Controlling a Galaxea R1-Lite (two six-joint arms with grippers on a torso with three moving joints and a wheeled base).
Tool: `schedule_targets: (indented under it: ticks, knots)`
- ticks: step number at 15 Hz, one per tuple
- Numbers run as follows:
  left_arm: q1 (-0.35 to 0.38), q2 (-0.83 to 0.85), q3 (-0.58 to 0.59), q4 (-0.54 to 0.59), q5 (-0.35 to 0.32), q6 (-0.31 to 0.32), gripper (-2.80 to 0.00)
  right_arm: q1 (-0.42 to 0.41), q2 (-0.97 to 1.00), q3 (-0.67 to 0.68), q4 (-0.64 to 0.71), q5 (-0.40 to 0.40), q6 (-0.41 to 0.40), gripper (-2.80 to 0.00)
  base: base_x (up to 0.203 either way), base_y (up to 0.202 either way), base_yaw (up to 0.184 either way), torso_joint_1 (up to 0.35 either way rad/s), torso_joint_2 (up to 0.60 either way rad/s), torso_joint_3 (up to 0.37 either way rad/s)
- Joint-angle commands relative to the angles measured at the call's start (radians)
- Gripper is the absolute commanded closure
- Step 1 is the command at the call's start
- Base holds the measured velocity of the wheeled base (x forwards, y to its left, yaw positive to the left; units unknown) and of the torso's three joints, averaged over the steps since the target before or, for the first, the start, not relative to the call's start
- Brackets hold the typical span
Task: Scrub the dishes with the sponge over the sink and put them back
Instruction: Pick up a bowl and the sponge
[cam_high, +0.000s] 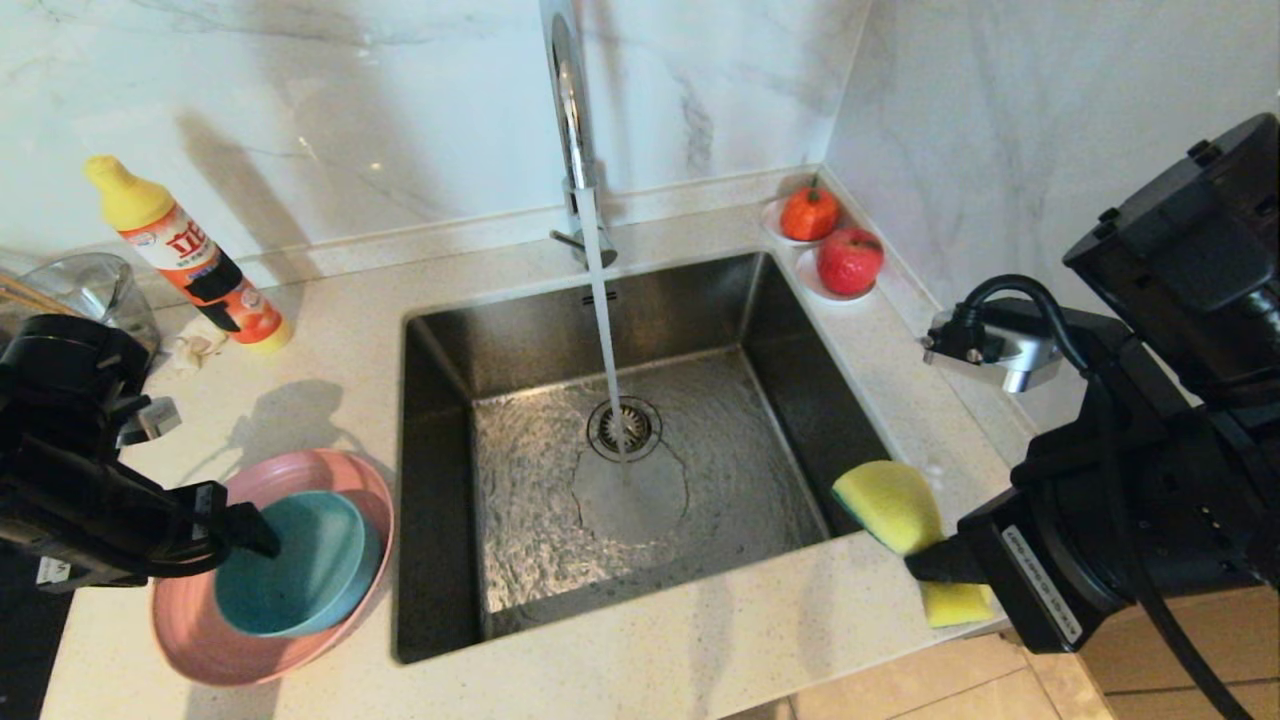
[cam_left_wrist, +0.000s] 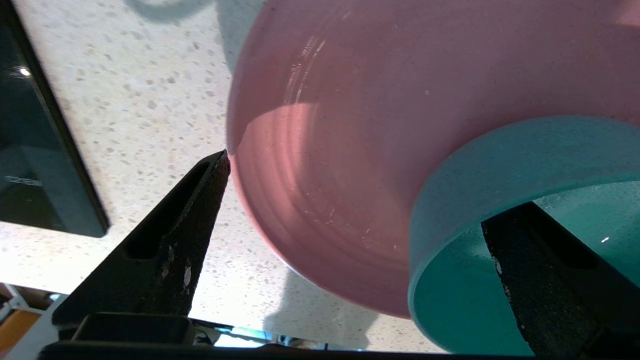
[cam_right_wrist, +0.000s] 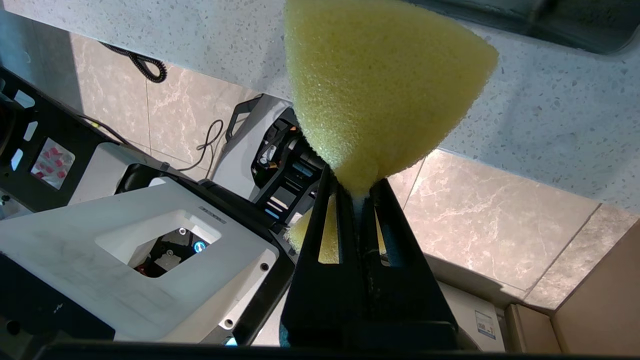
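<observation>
bowl (cam_high: 295, 575) in plate (cam_high: 345, 480) on table (cam_high: 700, 640), left of sink (cam_high: 540, 590) | detergent bottle (cam_high: 185, 255) behind plate | two fruits (cam_high: 830, 240) behind sink's right corner | sponge (cam_high: 890, 505) over sink's right rim

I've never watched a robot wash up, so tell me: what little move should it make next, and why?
Probably close the left tool on the dishes. It stands open, one finger inside the teal bowl, the other at the outer edge of the pink plate beneath it. The right tool already pinches the sponge beside the sink, where the tap runs.
</observation>
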Motion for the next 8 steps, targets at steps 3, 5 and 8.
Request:
schedule_targets:
  ticks: [3,5,8]
  knots:
    - [0.001,0.022,0.005,0.004,-0.024,-0.024,-2.80,0.000,-0.002,0.003,0.004,0.001,0.002,0.00,0.000,0.000,0.000,0.000,0.00,0.000]
    - [0.001,0.018,-0.001,0.004,-0.024,-0.025,-2.80,0.000,-0.002,0.003,0.003,0.001,0.002,0.00,0.000,0.000,0.000,0.000,0.00,0.000]
    - [0.001,0.015,-0.004,0.003,-0.024,-0.025,0.00,0.000,-0.011,0.003,0.004,0.001,0.002,0.00,0.000,0.000,0.000,0.000,0.00,0.000]
